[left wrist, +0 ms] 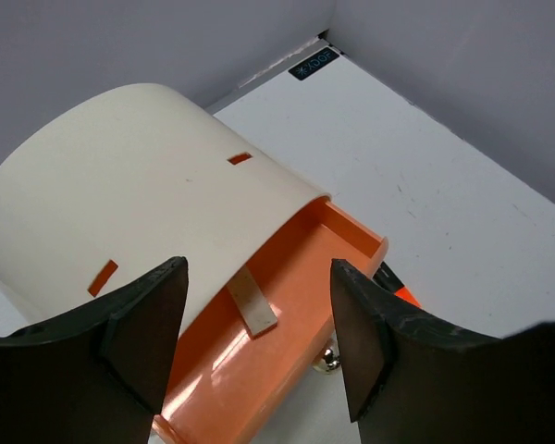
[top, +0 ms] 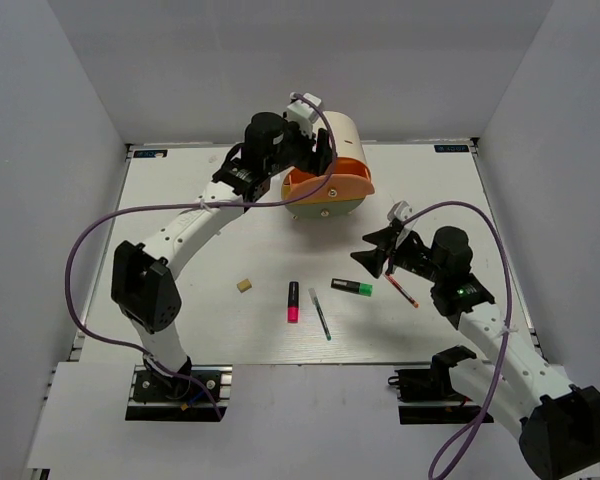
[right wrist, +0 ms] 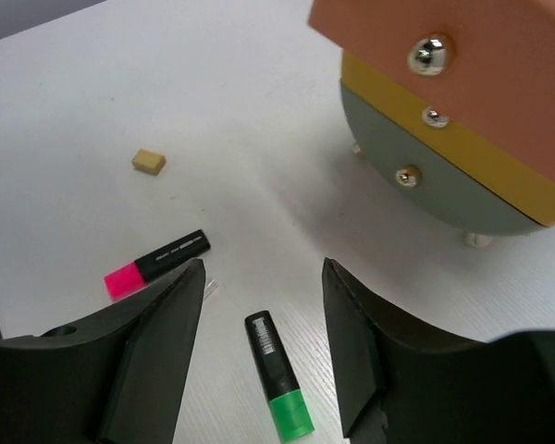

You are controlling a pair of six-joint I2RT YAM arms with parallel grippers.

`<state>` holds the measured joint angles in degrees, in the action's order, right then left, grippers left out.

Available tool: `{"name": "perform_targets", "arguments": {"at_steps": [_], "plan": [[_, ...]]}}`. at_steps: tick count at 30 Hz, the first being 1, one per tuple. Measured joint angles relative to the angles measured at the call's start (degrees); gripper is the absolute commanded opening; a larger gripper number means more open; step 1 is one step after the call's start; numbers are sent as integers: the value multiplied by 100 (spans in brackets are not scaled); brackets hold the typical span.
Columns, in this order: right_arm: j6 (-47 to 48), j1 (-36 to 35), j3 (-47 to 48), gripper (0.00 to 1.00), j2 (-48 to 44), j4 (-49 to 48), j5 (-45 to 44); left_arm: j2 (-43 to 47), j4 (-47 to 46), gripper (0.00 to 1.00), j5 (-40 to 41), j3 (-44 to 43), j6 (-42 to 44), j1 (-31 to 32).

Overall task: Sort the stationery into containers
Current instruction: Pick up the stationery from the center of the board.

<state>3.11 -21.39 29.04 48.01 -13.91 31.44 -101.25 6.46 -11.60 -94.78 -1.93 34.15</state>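
The cream round-topped cabinet (top: pixel 338 135) stands at the back, its orange upper drawer (top: pixel 325 184) pulled out. My left gripper (top: pixel 318 152) is open above that drawer (left wrist: pixel 287 314); a flat beige eraser (left wrist: pixel 252 302) lies inside. An orange-ended marker (left wrist: pixel 402 291) peeks out past the drawer. My right gripper (top: pixel 378 255) is open and empty, well above the green-ended marker (right wrist: pixel 277 375). On the table lie a beige eraser (top: pixel 244 285), a pink-ended marker (top: pixel 293 301), a thin dark pen (top: pixel 320 313), the green-ended marker (top: pixel 352 287) and a thin red pen (top: pixel 401 290).
The right wrist view shows the cabinet front: orange drawer front (right wrist: pixel 481 65), shut yellow drawer (right wrist: pixel 462 139) and grey base drawer (right wrist: pixel 444 199), each with a metal knob. The white table (top: pixel 180 200) is walled at the back and both sides.
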Motion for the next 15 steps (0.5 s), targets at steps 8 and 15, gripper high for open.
{"name": "perform_targets", "arguments": {"at_steps": [8,15], "plan": [[1215,-146,343,51,1029,138,1700,1370,55,96,328,911,-621,-26],[3718,-1093,1974,70,3014,1950,2463,4100,382,100,1211,3108,-1788,-68]]}}
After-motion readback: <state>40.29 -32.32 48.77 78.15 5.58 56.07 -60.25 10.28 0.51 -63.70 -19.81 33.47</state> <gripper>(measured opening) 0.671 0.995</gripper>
